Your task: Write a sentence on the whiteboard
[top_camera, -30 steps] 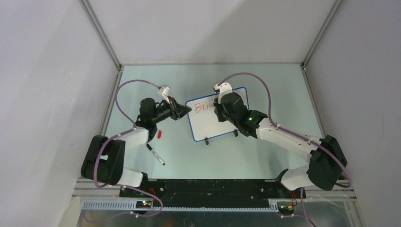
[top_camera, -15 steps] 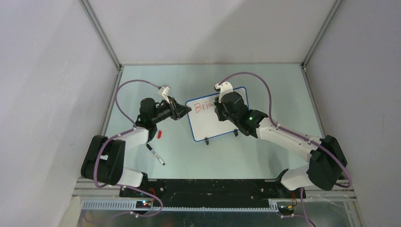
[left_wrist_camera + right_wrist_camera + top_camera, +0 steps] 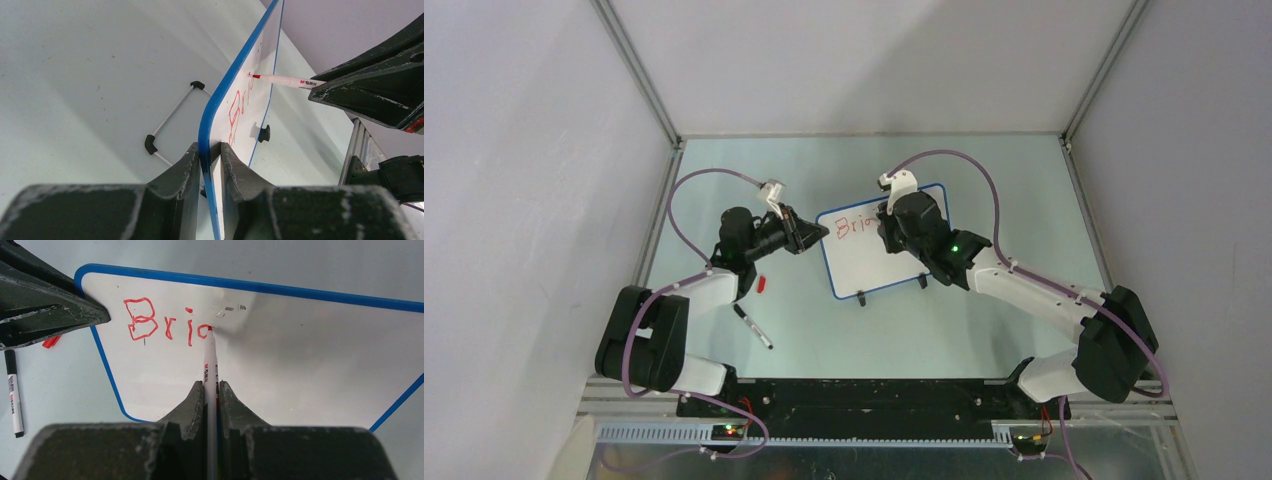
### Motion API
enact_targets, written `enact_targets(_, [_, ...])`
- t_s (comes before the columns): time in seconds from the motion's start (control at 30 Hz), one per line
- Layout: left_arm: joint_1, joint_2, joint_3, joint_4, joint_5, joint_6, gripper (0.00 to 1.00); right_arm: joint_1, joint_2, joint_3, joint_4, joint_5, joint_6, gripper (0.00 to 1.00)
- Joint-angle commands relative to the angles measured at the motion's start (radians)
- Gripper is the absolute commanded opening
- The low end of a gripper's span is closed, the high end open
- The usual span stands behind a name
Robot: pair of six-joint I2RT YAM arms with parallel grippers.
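My left gripper point(image 3: 210, 146) clamps the edge of the whiteboard point(image 3: 310, 365) on the worktop point(image 3: 984, 175). The right gripper point(image 3: 211, 386) pinches the marker point(image 3: 210, 352), its tip on the red letters point(image 3: 165, 326). If I press too hard, the whiteboard may twist and smear the stroke.

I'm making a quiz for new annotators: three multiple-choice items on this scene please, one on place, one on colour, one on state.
1. Where is the black marker?
A. on the whiteboard
B. on the table, left of the whiteboard
C. against the rear wall

2. What colour is the writing?
A. blue
B. black
C. red

3. The jaws of the left gripper are:
A. clamped on the whiteboard's rim
B. open above the table
C. holding a pen

Key: 1 B, it lies on bare table; 2 C, red letters at the red marker tip; 3 A, the blue rim sits between them.
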Motion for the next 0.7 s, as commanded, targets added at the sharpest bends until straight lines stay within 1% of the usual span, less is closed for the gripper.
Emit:
enact_targets(0.0, [-0.005, -0.027, 0.026, 0.014, 0.004, 0.024, 0.23, -0.006, -0.004, 0.047, 0.021, 0.016, 0.005, 0.00])
enact_targets(0.23, [-0.005, -0.027, 0.027, 0.011, 0.004, 0.026, 0.23, -0.003, 0.001, 0.044, -0.026, 0.027, 0.016, 0.00])
enact_targets(0.67, [-0.004, -0.034, 0.026, 0.009, 0.001, 0.028, 0.23, 0.004, -0.024, -0.011, -0.033, 0.032, 0.034, 0.00])
